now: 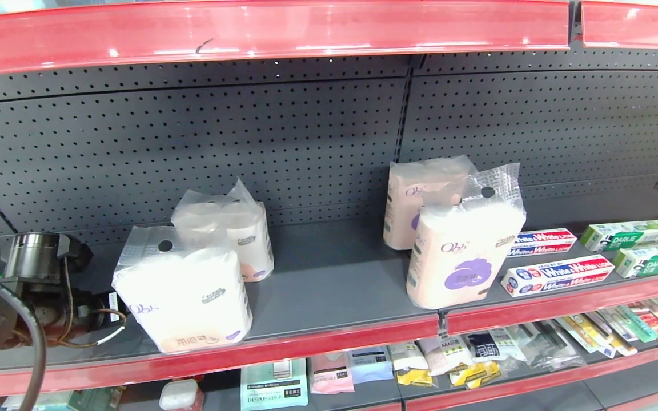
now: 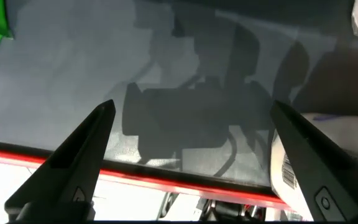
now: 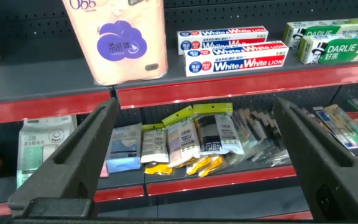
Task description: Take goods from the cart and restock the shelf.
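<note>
The shelf deck [image 1: 329, 279] is dark grey and its front lip [image 1: 306, 344] is glossy red. The back panel [image 1: 192, 142] is dark grey too, dotted with even rows of small holes. The near-left tissue pack [image 1: 189, 302] is white under clear film. The far-left pack [image 1: 243, 234] is white with small purple marks. The near-right pack [image 1: 457, 260] is pale peach with a purple cloud emblem. To its right, the toothpaste boxes [image 1: 557, 275] are white, red and blue, and the rightmost boxes [image 1: 632, 234] are green and white.
</note>
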Available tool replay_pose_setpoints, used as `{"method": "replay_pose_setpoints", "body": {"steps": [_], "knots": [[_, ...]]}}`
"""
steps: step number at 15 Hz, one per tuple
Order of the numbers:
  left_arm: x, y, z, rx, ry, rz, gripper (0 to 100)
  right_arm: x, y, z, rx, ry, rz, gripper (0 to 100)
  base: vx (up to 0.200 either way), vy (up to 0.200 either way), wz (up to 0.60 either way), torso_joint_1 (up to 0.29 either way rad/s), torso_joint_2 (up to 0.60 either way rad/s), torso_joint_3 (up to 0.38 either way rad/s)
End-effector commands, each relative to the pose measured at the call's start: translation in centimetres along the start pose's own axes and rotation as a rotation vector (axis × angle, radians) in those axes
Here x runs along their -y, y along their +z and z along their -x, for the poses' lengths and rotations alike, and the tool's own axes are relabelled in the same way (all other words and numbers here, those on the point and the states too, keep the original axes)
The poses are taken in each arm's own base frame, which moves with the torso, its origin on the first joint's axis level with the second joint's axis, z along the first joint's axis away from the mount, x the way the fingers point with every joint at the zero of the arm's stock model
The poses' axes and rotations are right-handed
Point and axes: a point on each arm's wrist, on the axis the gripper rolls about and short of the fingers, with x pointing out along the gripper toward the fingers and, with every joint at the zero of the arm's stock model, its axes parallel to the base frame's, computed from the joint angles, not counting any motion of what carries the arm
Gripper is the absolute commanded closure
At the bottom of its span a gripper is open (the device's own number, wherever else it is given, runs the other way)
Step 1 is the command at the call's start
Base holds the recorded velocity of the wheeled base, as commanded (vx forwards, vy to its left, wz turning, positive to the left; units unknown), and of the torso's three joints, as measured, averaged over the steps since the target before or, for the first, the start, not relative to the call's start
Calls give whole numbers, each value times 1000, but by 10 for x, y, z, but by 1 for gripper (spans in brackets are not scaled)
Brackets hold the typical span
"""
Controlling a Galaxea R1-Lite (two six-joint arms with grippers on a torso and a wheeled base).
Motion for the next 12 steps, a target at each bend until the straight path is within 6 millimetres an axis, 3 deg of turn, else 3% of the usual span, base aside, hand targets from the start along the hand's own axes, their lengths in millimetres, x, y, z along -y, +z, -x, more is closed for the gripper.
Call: {"method": "replay_pose_setpoints", "body": {"steps": [1, 5, 12], "knots": [[3, -1, -3, -9, -8, -10, 0, 0, 0, 0, -2, 0, 0, 0, 0, 0, 0, 0, 0, 0], [17, -1, -3, -4, -38, -47, 0, 0, 0, 0, -2, 0, 0, 0, 0, 0, 0, 0, 0, 0], [19, 0, -3, 0, -44, -51, 0, 0, 0, 0, -2, 0, 0, 0, 0, 0, 0, 0, 0, 0]]}}
